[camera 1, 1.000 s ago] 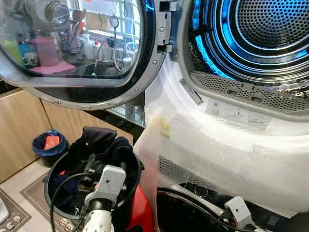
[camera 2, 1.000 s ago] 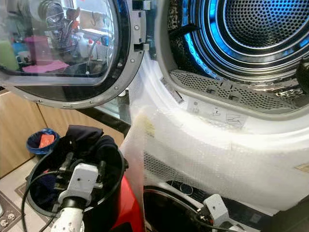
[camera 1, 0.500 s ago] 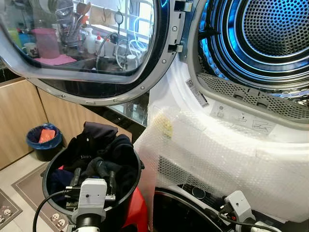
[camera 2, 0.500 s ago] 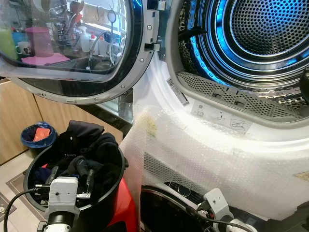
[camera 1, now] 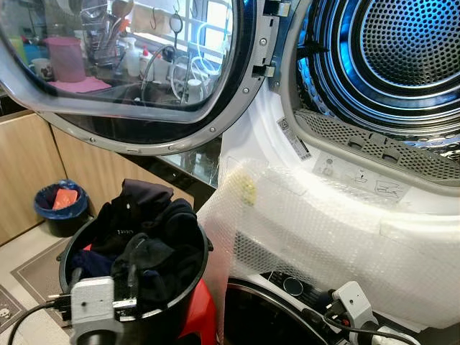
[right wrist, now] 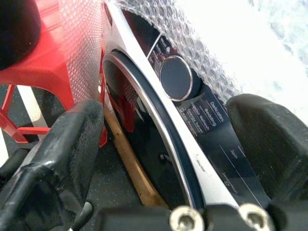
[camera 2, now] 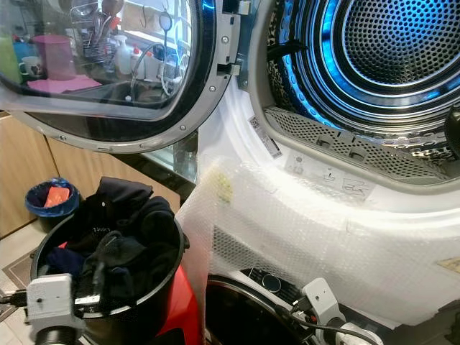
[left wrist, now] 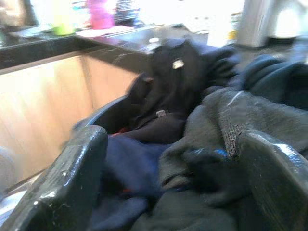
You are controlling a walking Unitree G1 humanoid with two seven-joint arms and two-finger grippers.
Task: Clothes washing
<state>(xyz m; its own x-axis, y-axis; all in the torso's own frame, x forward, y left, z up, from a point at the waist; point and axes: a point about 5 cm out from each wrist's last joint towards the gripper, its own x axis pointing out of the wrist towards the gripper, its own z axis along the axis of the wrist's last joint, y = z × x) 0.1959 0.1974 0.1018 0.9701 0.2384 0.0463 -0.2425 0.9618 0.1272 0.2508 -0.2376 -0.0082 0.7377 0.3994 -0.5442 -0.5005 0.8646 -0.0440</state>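
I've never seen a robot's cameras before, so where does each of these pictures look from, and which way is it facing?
Left and right eye views: head, looking forward and down at the open drum, black bucket of dark clothes; both wrists show.
Left wrist view: along the left gripper, open around the clothes.
Right wrist view: along the open right gripper at the lower machine's dial.
Shared: the clothes.

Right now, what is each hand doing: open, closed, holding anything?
Left hand: open, around dark clothes in the black bucket.
Right hand: open, empty, by the lower machine's dial.

Grey wrist blocks, blk cables, blk claws (left wrist: 173, 192)
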